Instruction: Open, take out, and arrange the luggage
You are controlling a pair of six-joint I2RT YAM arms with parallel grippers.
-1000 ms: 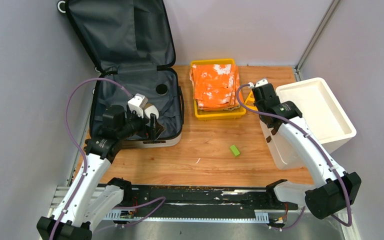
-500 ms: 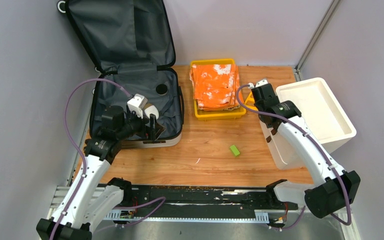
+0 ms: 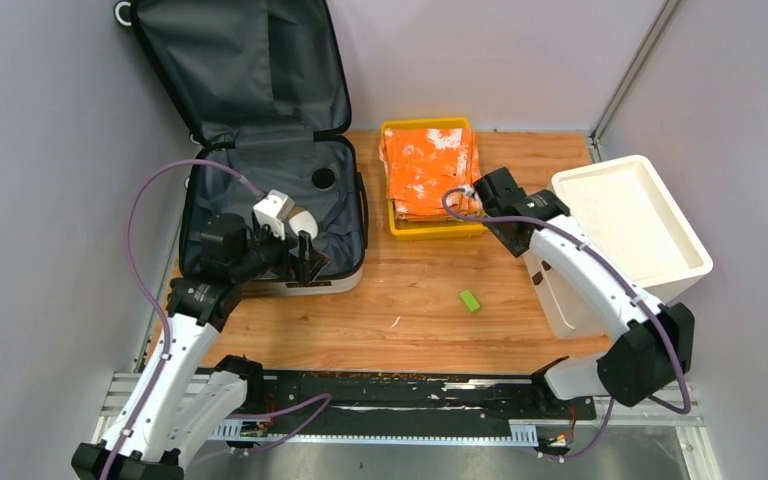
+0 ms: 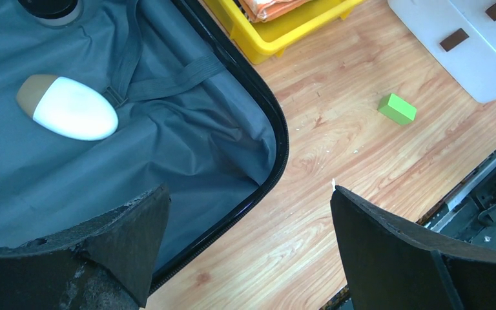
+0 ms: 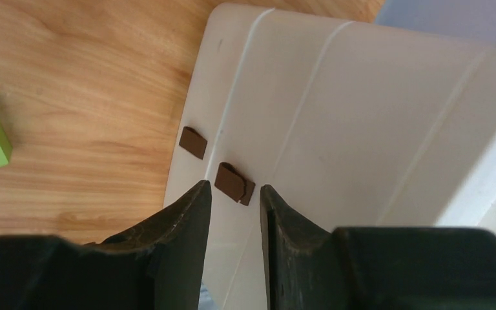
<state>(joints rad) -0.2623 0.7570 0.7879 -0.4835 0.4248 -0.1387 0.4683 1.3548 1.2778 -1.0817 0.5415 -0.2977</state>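
1. Seeing the suitcase (image 3: 260,185) lying open at the left of the table (image 3: 430,325), lid upright, a white oval item (image 4: 74,108) inside.
2. We have the left gripper (image 4: 248,192) over its near right corner, fingers wide apart.
3. We see the right gripper (image 5: 234,187) beside the white box (image 3: 630,215), fingers slightly apart, gripping nothing.

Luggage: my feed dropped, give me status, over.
Left gripper wide open, empty, over luggage near edge. Right gripper slightly open, empty, at white foam box. Luggage lid up, white oval item inside, lining strap beside it.
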